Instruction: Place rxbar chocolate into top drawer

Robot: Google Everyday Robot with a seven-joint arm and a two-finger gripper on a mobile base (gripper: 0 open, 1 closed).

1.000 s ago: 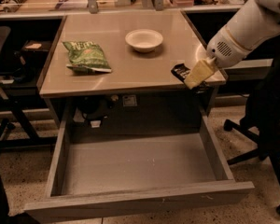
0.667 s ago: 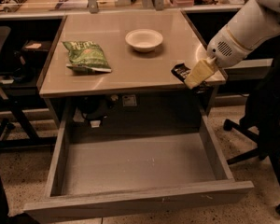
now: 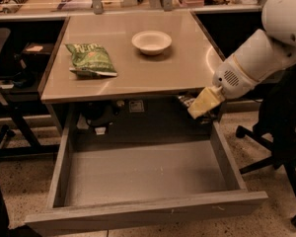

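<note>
The rxbar chocolate (image 3: pixel 185 100) shows just under the right front edge of the bench (image 3: pixel 138 75), its two ends sticking out on either side of the fingers (image 3: pixel 197 109). The hand appears clamped on it, though the bar is partly hidden by the pale fingers (image 3: pixel 205 100) and blends into the shadow behind. Its long axis seems to run aslant across the fingers, from upper left to lower right. Bar and hand hang above the back right corner of the top drawer (image 3: pixel 148 212), which stands pulled out with its grey floor bare. The coming move is probably a short way down and slightly left, then letting go. On the bench sit a green chip bag (image 3: pixel 91 60) and a white bowl (image 3: pixel 151 42), well apart from the hand.
</note>
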